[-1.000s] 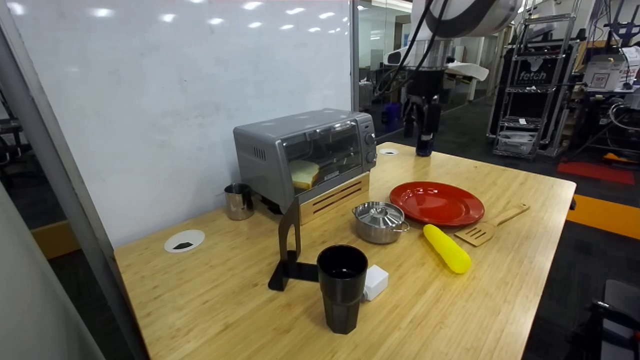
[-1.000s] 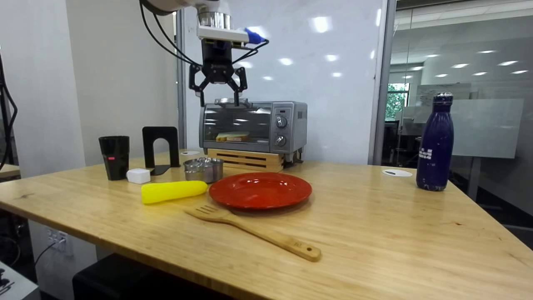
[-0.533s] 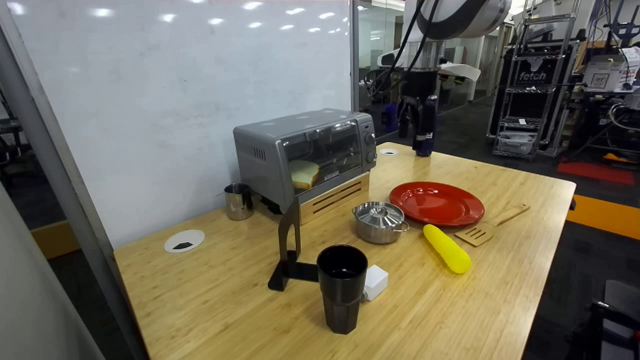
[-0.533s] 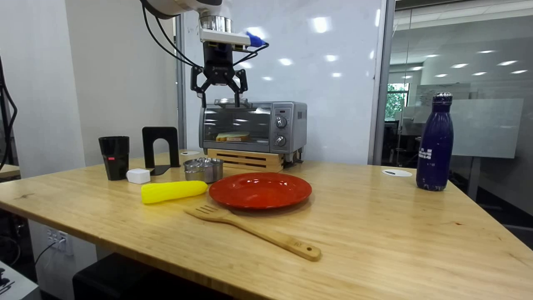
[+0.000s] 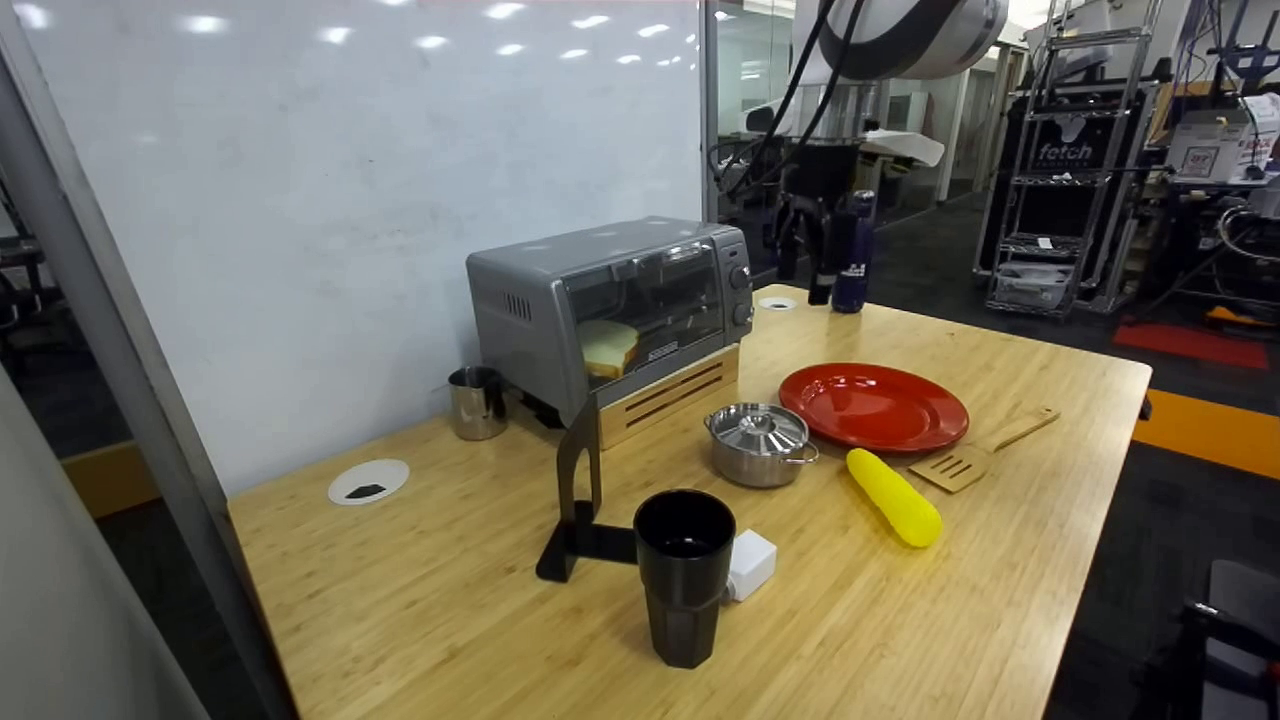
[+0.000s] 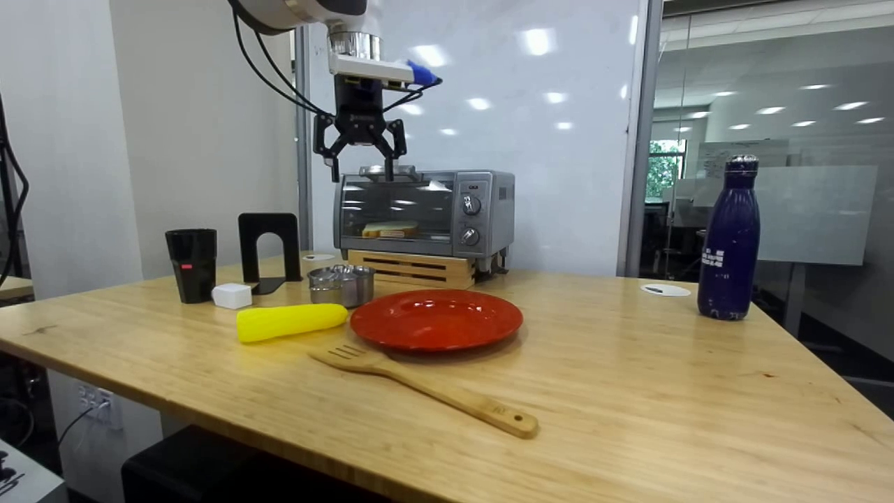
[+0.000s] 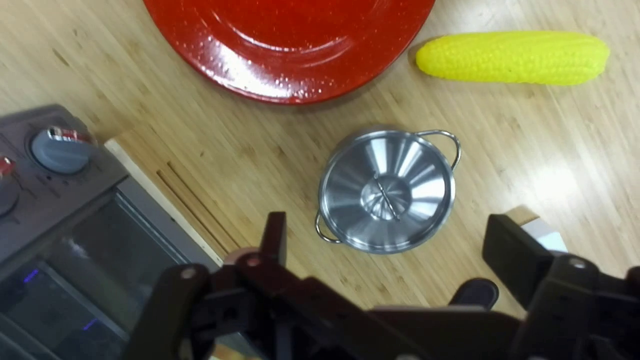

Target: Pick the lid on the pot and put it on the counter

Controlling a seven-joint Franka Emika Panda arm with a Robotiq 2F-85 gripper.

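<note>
The fingers [image 7: 515, 257], spread wide and empty, had just been brought slightly sideways, toward the lid [image 7: 387, 194], which was seated on the pot [image 5: 755, 467] upon the surface [image 5: 450, 600], so the grasp was seemingly being prepared.

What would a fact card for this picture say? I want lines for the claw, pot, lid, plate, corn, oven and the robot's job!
Claw: open, holding nothing, up above the table
Pot: small, silver, standing on the table
Lid: round, silver, sitting on the pot
Plate: red, beside the pot, with a gap between them
Corn: yellow, lying on the table, not touching the pot
Oven: grey, with bread showing inside
Job: not done yet; the lid must go onto the table
</note>
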